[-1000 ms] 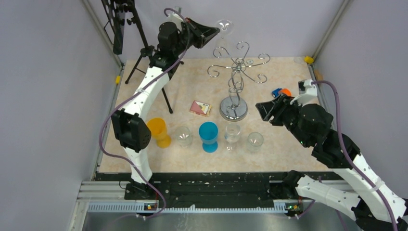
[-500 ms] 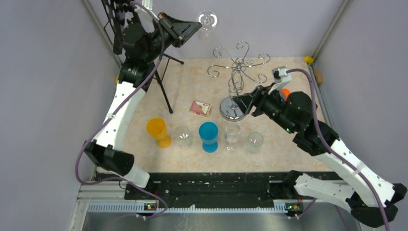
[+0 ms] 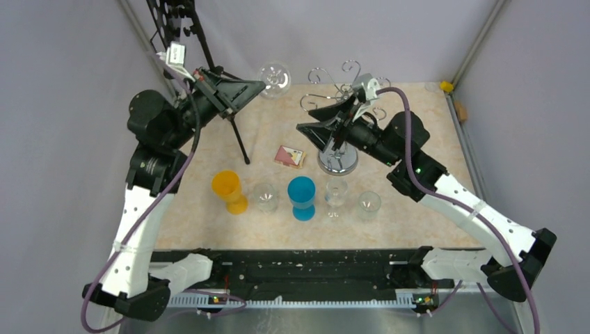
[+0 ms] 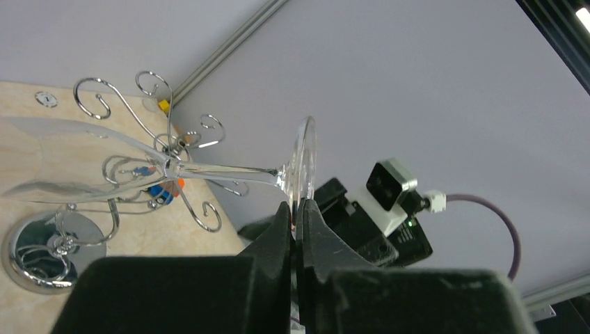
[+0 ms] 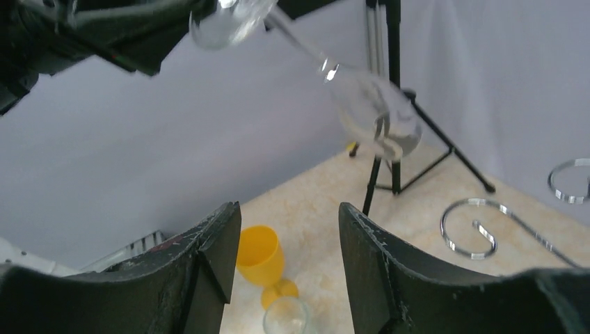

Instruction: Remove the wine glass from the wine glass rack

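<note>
The table is a marbled slab with both arms reaching in over it. The biggest thing standing on it is the wine glass rack, chrome with a round base and curly arms, and the hooks I can see are all bare. A black tripod stands at the back left.

The wine glass is already off the rack. It's up in the air to the left of it, over the back of the table, hanging tilted with the bowl pointing down and toward the back. The left tool has its jaws pressed together on the foot, pinching that thin disc edge-on. Makes sense to me: the flat foot is the one spot a narrow pinch can bite without squeezing the fragile bowl. Downside is that the whole glass hangs tilted from that little grip, so I'd guess it could twist.

The right tool is spread wide and holding nothing. It hovers above the rack with the gap aimed at the bowl — my guess is it's lined up to take or steady the glass, but I can't say which.

Along the front there's a yellow cup, a blue cup and some clear glasses, all well apart from the action. A small card lies just beside the rack's base.
</note>
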Controlling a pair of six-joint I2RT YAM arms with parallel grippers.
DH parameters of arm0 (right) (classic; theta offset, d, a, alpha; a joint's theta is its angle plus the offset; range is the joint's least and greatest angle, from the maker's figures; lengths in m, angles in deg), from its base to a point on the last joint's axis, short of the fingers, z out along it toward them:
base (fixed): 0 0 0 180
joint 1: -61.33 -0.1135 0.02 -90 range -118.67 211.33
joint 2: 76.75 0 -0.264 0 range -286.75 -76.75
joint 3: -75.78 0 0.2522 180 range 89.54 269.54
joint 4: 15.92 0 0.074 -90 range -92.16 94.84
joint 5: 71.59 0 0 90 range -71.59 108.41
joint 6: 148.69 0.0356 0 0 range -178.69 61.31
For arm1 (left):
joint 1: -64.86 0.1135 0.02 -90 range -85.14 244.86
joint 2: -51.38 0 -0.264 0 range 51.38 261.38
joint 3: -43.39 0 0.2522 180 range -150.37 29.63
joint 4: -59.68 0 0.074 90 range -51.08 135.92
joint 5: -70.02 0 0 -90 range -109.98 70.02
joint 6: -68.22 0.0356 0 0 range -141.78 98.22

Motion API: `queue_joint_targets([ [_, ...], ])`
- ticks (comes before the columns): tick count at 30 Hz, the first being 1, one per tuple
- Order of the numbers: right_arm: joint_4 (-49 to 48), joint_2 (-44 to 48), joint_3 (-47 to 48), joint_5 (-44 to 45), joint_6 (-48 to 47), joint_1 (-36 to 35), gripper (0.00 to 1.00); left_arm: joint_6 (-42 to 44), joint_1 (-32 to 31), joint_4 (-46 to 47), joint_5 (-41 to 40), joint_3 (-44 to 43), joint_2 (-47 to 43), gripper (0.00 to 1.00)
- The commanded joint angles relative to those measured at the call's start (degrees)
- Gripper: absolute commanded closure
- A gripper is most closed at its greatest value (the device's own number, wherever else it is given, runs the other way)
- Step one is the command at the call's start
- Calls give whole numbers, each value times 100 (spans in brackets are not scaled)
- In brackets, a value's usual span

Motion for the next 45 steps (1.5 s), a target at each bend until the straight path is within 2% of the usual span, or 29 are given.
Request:
queue_joint_targets([
  [1, -2031, -70, -241, -347, -395, 40, 45, 11, 29, -136, 50, 281, -740, 100],
  [7, -3628, -463, -565, -933, -745, 29, 47, -329, 27, -491, 413, 455, -1122, 100],
  [10, -4094, -682, -577, -1257, -869, -16, 47, -382, 31, -747, 486, 507, -1284, 100],
  [16, -3986, -1086, -211, -1767, -1412, -419, 47, -339, 27, -1179, 508, 530, -1459, 100],
  [21, -3756, -1285, -17, -1884, -1823, -691, 50, -404, 28, -1191, 560, 670, -1522, 100],
  [26, -3994, -1353, -46, -1721, -1714, -718, 63, -416, 27, -1187, 585, 689, -1559, 100],
  [31, -4117, -1400, -34, -1407, -1631, -717, 94, -482, 27, -1110, 626, 672, -1537, 100],
  [33, -4231, -1379, -58, -1215, -1577, -716, 100, -487, 27, -1067, 622, 685, -1544, 100],
  [34, -4333, -1364, -93, -1116, -1552, -720, 100, -489, 27, -1046, 614, 691, -1549, 93],
  [38, -4701, -1235, -215, -629, -1258, -727, 100, -458, 28, -838, 467, 739, -1624, 49],
  [40, -4858, -1126, -275, -418, -1102, -724, 100, -380, 27, -765, 317, 771, -1670, 31],
  [42, -5033, -989, -354, -166, -947, -723, 100, -318, 27, -672, 217, 849, -1719, 25],
  [45, -5278, -726, -485, 282, -743, -725, 100, -262, 27, -471, 100, 998, -1785, 23],
])
